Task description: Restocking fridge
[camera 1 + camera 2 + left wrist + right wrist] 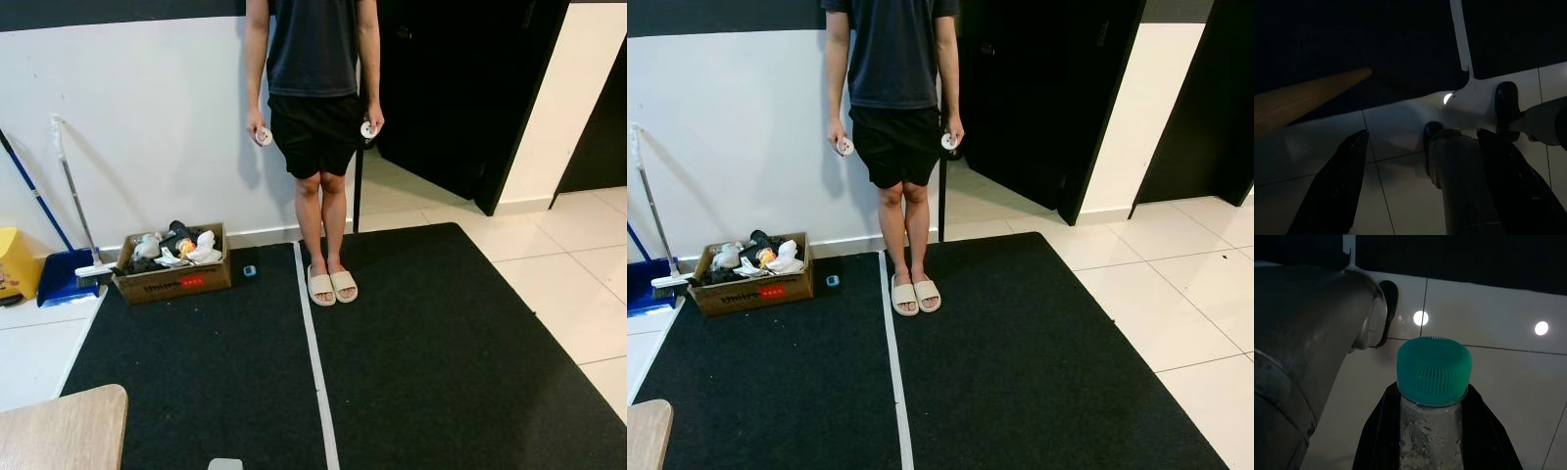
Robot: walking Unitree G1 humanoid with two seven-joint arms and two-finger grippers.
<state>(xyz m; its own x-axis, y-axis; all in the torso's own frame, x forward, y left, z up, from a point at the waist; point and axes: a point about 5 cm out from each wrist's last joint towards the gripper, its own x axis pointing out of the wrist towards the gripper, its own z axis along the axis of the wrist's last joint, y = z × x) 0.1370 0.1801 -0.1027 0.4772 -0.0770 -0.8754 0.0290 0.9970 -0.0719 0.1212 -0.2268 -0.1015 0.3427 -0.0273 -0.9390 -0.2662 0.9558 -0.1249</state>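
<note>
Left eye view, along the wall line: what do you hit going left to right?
Yellow bin → blue dustpan → cardboard box of clutter → small blue object on the mat → person in beige slides → dark doorway.

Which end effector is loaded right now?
The right end effector: its fingers grip a clear bottle with a green cap. The left end effector holds nothing.

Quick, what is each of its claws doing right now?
Left gripper: open, holding nothing.
Right gripper: shut on a bottle with a green cap.
</note>
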